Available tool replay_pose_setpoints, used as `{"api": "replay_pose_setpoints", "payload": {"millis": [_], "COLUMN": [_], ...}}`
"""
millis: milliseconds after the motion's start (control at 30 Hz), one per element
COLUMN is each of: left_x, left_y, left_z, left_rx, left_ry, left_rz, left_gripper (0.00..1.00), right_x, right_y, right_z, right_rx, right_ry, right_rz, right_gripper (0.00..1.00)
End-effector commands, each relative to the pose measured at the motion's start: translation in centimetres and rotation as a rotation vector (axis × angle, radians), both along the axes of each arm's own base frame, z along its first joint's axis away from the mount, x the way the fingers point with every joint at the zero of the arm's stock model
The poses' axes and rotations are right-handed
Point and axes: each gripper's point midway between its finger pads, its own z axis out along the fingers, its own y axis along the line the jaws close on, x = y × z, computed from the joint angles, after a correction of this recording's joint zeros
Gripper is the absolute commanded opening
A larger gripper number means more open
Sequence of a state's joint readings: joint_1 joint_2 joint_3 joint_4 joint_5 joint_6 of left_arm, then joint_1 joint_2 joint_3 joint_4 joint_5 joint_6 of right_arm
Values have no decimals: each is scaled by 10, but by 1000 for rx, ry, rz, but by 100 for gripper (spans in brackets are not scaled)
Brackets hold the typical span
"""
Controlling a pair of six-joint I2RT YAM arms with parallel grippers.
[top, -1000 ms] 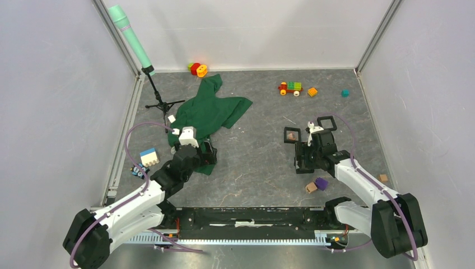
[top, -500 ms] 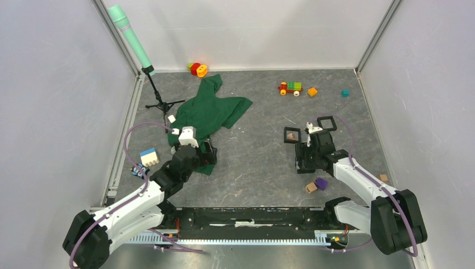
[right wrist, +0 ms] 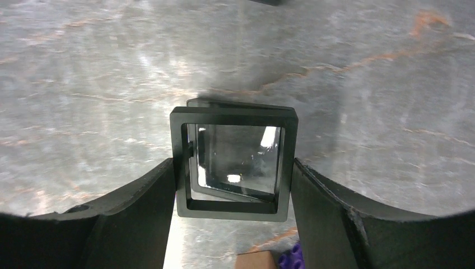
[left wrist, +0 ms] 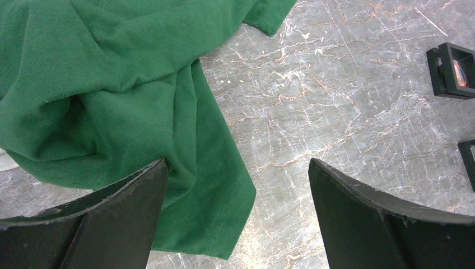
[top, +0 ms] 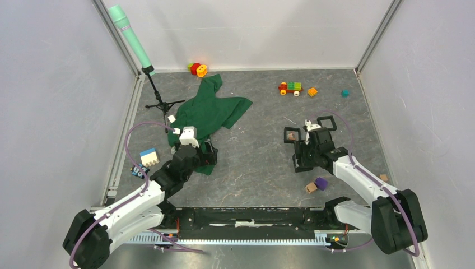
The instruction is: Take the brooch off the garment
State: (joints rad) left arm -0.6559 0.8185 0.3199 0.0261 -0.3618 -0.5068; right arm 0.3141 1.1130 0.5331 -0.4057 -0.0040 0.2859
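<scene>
The green garment [top: 212, 111] lies crumpled at the back left; its sleeve [left wrist: 213, 185] runs between my left fingers. A tiny white piece [top: 171, 119] at the garment's left edge looks like the brooch; a white sliver [left wrist: 3, 161] shows at the cloth's edge in the left wrist view. My left gripper [top: 203, 154] [left wrist: 238, 224] is open over the sleeve end, empty. My right gripper [top: 302, 161] [right wrist: 232, 218] is shut on a black square frame [right wrist: 233, 162], with both fingers against its sides, far right of the garment.
Two more black frames [top: 290, 134] [top: 327, 123] lie by the right gripper. A purple brick [top: 321, 182] and tan block [top: 310, 188] sit near it. A mint microphone on a tripod [top: 158, 103], a blue-white block [top: 148, 156] and a toy train [top: 290, 87] stand around.
My right gripper has shifted slightly up and to the left. The left arm and the garment have not moved.
</scene>
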Motion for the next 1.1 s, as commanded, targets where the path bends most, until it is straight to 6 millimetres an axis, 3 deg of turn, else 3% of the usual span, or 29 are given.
{"api": "replay_pose_setpoints", "payload": {"millis": [0, 200, 367, 433, 567, 700, 933, 1067], "left_x": [5, 8, 14, 16, 21, 26, 30, 30], "left_y": [-3, 2, 29, 47, 63, 76, 78, 50], "left_z": [8, 8, 20, 29, 37, 33, 8, -9], "left_rx": [-9, 4, 53, 56, 104, 92, 61, -5], "left_ry": [-38, -42, -10, 4, 11, 34, 116, 187], "left_rz": [-12, 20, 199, 335, 423, 476, 496, 379], "left_gripper": [100, 100, 100, 100, 100, 91, 83, 66], "right_x": [9, 4, 12, 16, 21, 23, 21, 19], "right_y": [45, 87, 112, 120, 130, 136, 139, 138], "right_z": [33, 33, 49, 53, 52, 48, 43, 41], "right_rx": [223, 471, 617, 645, 645, 647, 636, 635], "right_ry": [-49, -20, -60, -74, -68, -46, -34, -42], "right_rz": [94, 151, 177, 191, 227, 262, 309, 313], "right_gripper": [72, 68, 67, 66, 66, 66, 66, 65]}}
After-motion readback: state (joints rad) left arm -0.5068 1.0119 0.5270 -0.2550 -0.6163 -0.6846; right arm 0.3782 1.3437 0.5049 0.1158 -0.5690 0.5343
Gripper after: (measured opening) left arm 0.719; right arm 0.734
